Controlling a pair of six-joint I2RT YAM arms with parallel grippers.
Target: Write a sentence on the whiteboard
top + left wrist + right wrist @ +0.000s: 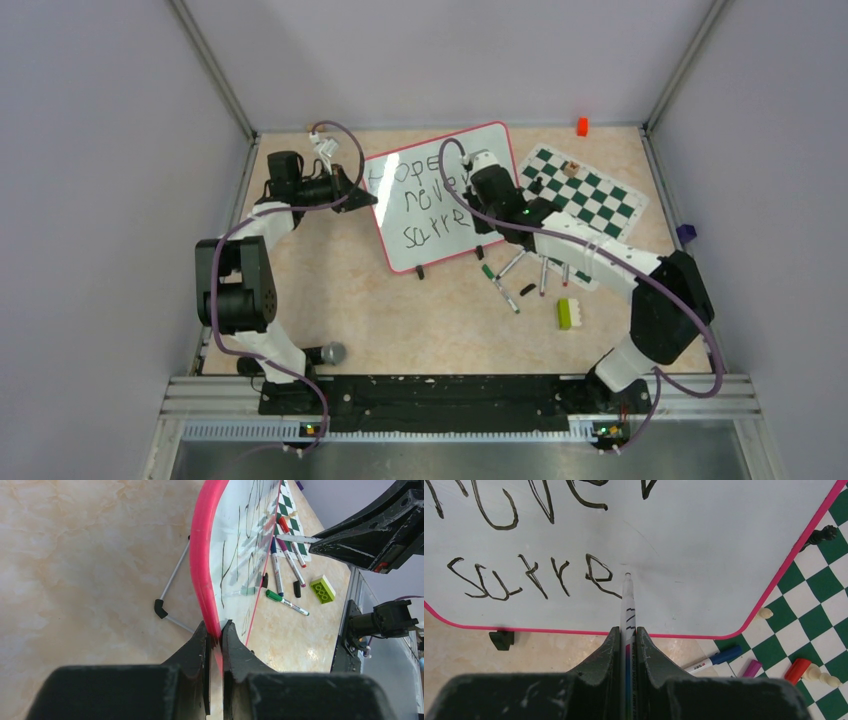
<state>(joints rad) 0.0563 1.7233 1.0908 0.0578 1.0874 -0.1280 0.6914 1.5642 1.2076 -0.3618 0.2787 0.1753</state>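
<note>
The whiteboard (440,195) with its red-pink rim lies at the back middle of the table. The sentence (420,200) reads "Hope never surre" in three dark lines. My left gripper (362,196) is shut on the board's left rim (202,555), with the jaws pinching the edge (216,632). My right gripper (480,228) is shut on a whiteboard marker (628,605) at the board's near edge (626,632). The marker tip sits at the board surface (699,555), just right of the last "e" (599,575).
The green-and-white chess mat (590,200) with a few pieces lies right of the board. Several capped markers (510,290) and a green brick (566,313) lie in front of it. An orange block (582,126) is at the back. A wire stand leg (170,580) shows behind the board.
</note>
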